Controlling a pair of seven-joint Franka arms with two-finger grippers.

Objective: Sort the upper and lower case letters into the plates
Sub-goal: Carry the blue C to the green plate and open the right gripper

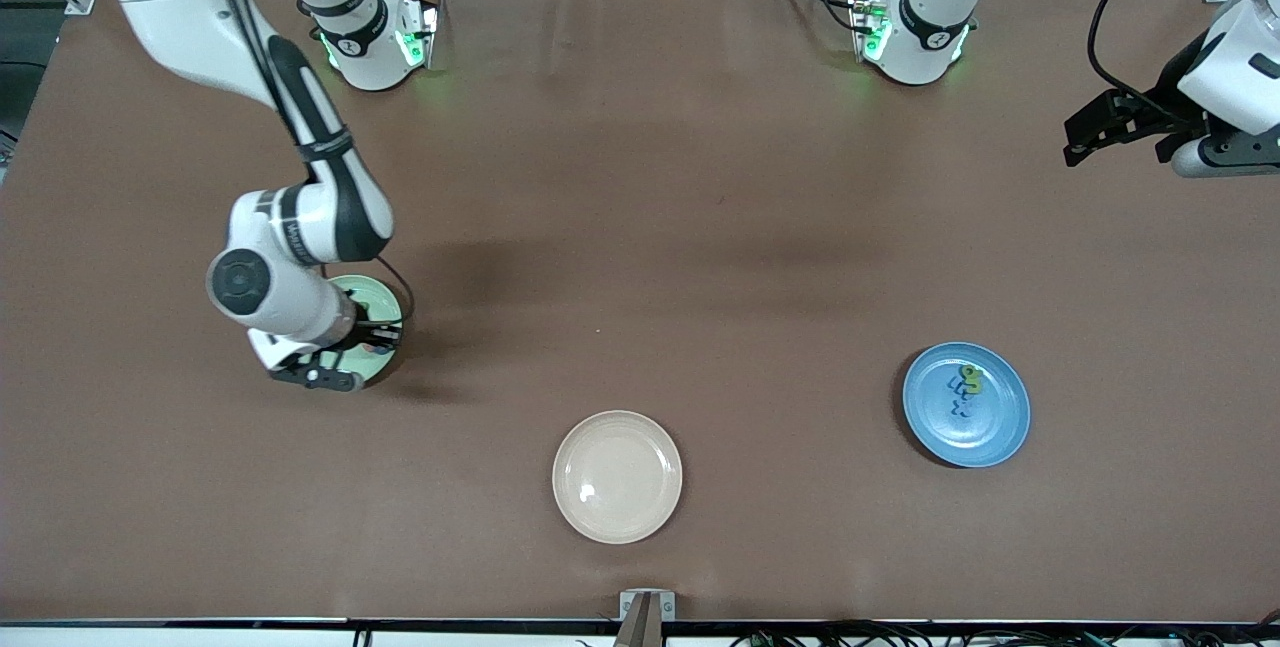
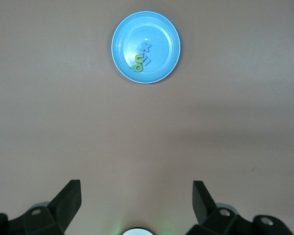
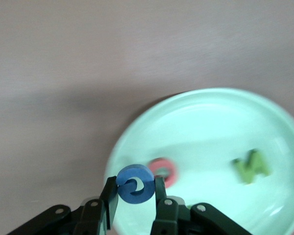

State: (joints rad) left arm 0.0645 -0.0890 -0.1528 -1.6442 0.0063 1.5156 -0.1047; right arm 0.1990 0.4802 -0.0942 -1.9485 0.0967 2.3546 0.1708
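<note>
My right gripper (image 3: 134,188) is shut on a blue round letter (image 3: 135,184) and hangs over the rim of the pale mint green plate (image 3: 210,122). A pink-red ring letter (image 3: 165,171) and a green letter (image 3: 251,166) lie in that plate. In the front view the right arm covers most of the mint plate (image 1: 385,299). The blue plate (image 1: 1000,427) toward the left arm's end holds a green letter (image 1: 970,379) and blue letters (image 1: 960,399). My left gripper (image 1: 1080,139) waits open and empty, high over that end of the table. In the left wrist view the blue plate (image 2: 161,32) shows far off.
A cream-beige plate (image 1: 617,476) with nothing in it sits near the table's front edge, between the two other plates. A brown cloth covers the table. Both arm bases stand along the table's edge farthest from the front camera.
</note>
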